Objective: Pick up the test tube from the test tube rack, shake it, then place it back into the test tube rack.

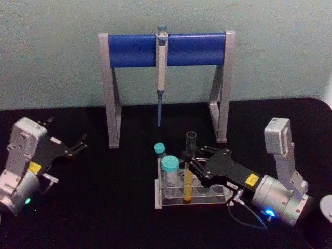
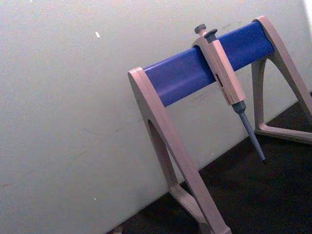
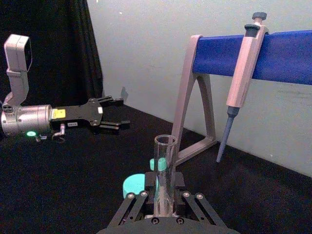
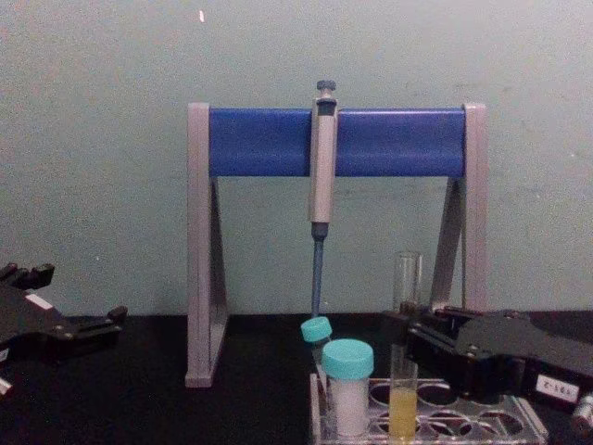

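On the black table [image 1: 104, 207] in the head view, the low clear plastic rack [image 1: 168, 199] holds the tall slim clear glass tube with yellow liquid [image 1: 189, 171], beside two teal-capped vials [image 1: 169, 167]. The right gripper [image 1: 193, 162] reaches in from the right, its black fingers flanking the tube's middle; they have clamped on it. The left gripper [image 1: 78, 145] rests parked far left, fingers apart.

From the left wrist, the grey-legged stand with blue crossbar [image 2: 195, 78] and the hanging grey pipette [image 2: 226, 83] show.

From the right wrist, the tube [image 3: 164, 175] rises between the gripper's fingers.

From the chest, the tube [image 4: 404, 371] stands upright in the rack [image 4: 445, 422].

The put-back step seems in hand; next calls for opening the right gripper to let go of the tube.
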{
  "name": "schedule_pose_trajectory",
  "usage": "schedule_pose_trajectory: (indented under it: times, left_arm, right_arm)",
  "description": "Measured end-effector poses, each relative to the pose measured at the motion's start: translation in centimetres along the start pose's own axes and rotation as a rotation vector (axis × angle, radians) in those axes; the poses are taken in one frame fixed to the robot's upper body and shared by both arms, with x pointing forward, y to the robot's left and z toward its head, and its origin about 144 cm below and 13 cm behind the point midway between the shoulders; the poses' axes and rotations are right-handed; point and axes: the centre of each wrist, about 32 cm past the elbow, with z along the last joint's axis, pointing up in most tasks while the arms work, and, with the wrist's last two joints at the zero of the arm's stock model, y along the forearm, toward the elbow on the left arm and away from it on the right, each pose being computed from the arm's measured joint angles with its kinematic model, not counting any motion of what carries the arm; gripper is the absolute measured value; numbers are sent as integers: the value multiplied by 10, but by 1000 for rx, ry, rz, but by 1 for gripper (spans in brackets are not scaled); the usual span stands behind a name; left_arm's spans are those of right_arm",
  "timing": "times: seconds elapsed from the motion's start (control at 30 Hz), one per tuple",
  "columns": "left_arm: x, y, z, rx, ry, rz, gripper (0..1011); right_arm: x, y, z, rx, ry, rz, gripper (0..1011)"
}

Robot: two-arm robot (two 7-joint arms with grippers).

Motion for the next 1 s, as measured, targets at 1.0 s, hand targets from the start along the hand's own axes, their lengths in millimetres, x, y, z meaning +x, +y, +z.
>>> schedule_pose_trajectory:
  times: [1.0]
  left_arm:
    - [0, 0, 0, 0, 0, 0, 1001]
  right_arm:
    - [0, 0, 0, -7, -4, -3, 622]
